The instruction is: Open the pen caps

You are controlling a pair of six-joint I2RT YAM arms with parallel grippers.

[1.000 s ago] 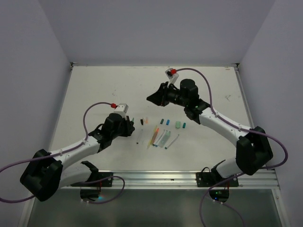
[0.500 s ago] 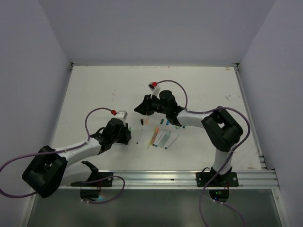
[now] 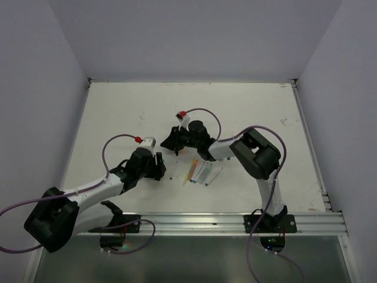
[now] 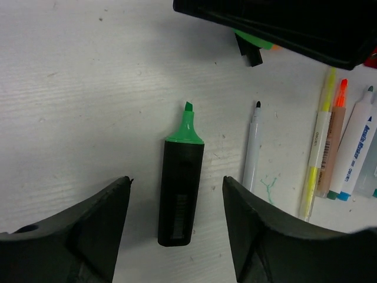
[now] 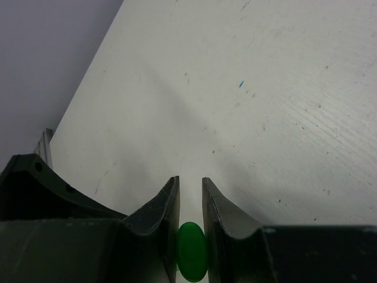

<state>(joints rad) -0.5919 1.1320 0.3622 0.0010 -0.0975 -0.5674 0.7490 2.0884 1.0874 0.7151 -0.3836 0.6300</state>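
Okay, the right gripper is pinching a stubby bright green plastic pen cap between its 2 fingers. They are standing almost closed, with only a narrow slot between them, and the cap is sitting deep in the base of that slot with its rounded end facing the wrist camera. In the overhead view that gripper is hanging over the white table just beyond the left gripper, though whether it is touching the surface is hard to tell. The left gripper is gaping wide and gripping nothing, its 2 dark fingers straddling a black-bodied green highlighter with clear table showing on both sides. That highlighter is lying flat and uncapped, its green chisel tip pointing away from the left wrist toward the far side, where the black underside of the right gripper is filling the top of the left wrist view. Just beside the highlighter, to its right in that view, a thin white pen with a bare black tip is lying roughly parallel and not touching it. Further right, 3 more are lying close together: a slim yellow highlighter pen, an orange-tipped marker and a white marker with a teal tip, all with their tips showing.
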